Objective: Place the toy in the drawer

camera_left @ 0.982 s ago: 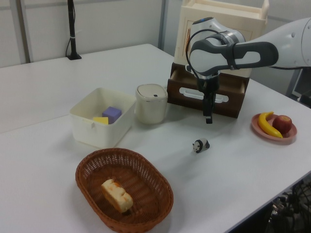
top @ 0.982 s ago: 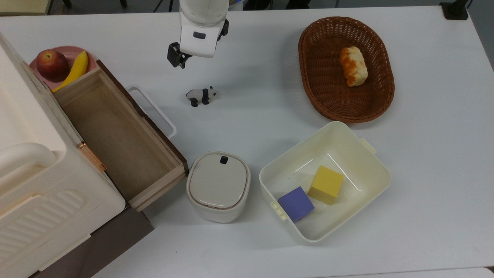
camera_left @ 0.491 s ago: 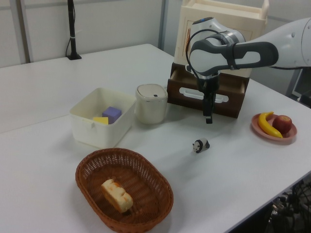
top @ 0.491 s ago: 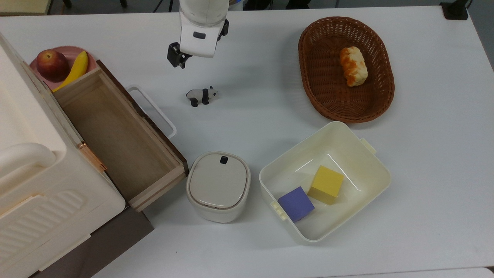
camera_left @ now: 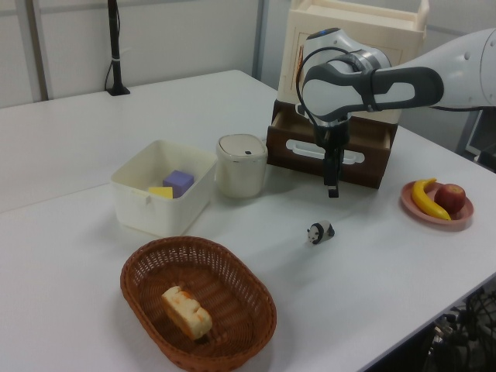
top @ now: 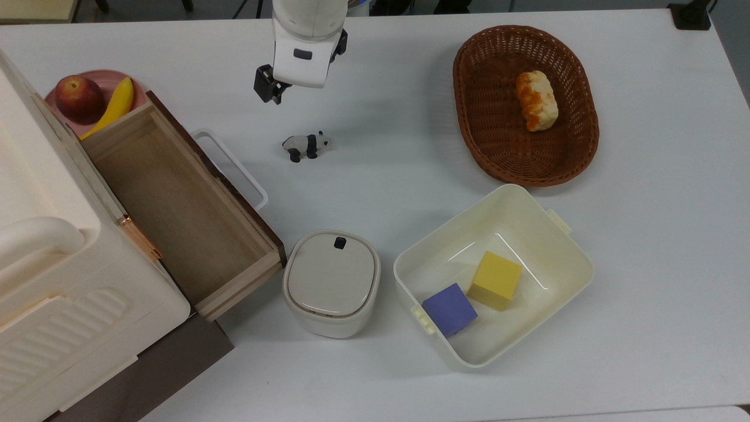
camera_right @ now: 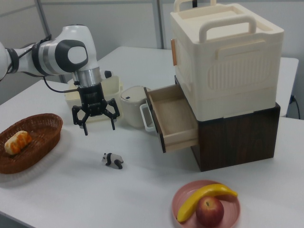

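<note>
Views differ in what they give: the right view faces the gripper (camera_right: 99, 128) and shows both fingers splayed wide apart with nothing between them, while the left view shows it edge-on as one dark stem (camera_left: 332, 189), and in the top view the wrist covers most of it (top: 268, 89). The right view shows the big cream box (camera_right: 227, 57) atop the dark cabinet (camera_right: 237, 137).

The drawer (top: 176, 205) stands pulled out, its light-wood inside bare, white handle toward the table. The cream bin (top: 545, 246) holds a purple cube (top: 449, 309) and a yellow cube (top: 497, 279), side by side. The wicker basket (top: 469, 88) holds a piece of bread (top: 536, 99). A pink plate (camera_right: 183, 199) carries an apple (camera_right: 209, 212) and a banana (camera_right: 204, 196). A lidded cream pot (top: 331, 282) sits between drawer and bin.

The toy (top: 307, 145) stands on the white table (top: 644, 205), just off the drawer's handle; the open gripper hangs above and a little aside of it, touching nothing.
</note>
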